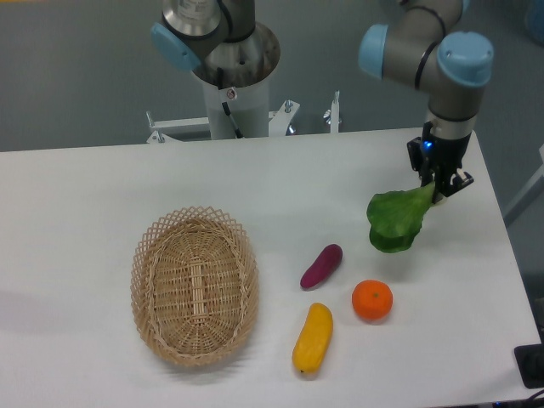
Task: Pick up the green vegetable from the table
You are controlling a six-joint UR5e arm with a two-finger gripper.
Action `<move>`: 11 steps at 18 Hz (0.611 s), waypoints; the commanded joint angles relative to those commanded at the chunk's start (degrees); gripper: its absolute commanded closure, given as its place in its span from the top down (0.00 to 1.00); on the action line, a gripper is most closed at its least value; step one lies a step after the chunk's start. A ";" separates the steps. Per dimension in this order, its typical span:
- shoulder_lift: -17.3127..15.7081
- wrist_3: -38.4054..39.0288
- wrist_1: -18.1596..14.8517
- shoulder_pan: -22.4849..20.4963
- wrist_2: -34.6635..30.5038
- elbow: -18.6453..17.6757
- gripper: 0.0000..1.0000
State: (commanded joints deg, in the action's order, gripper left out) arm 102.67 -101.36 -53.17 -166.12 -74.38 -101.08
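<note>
A: What does the vegetable (396,221) look like?

B: Dark green, rounded leaves in a broad clump, tapering up to a paler green stem. It is bigger than the orange (372,300) sitting nearer the camera.

A: And where is it?

B: On the right side of the worktop (76,195), hanging leaf-end down from the fingers (441,185). The stem points up and to the right into them. Whether the lowest leaf touches the surface, I cannot tell.

A: How do the fingers stand?

B: Narrow, pinched on the stem tip. They hold only the vegetable; nothing else is touching them.

A: What else lies around?

B: A purple eggplant (321,265) left of and nearer than the vegetable, apart from it. A yellow fruit (313,337) lies nearer still, close to the near edge, with the orange just to its right. A wicker basket (195,283) sits well to the left.
</note>
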 joint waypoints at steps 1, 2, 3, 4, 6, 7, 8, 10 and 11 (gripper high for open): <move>-0.97 2.46 0.00 0.44 2.20 0.00 0.35; -1.67 4.92 0.00 1.14 3.53 0.00 0.35; -2.20 7.38 0.00 2.02 3.89 -0.09 0.35; -2.38 9.76 0.09 3.42 4.07 -0.09 0.35; -2.73 14.59 0.52 6.14 4.07 0.09 0.35; -2.91 17.31 0.70 7.20 4.07 0.09 0.35; -2.82 19.69 0.96 8.17 3.89 0.26 0.35; -2.38 23.04 1.05 10.36 3.89 1.23 0.35; -2.30 24.27 1.05 11.07 3.80 1.58 0.35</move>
State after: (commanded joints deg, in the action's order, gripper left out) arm 100.37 -77.09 -52.12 -155.05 -70.58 -99.50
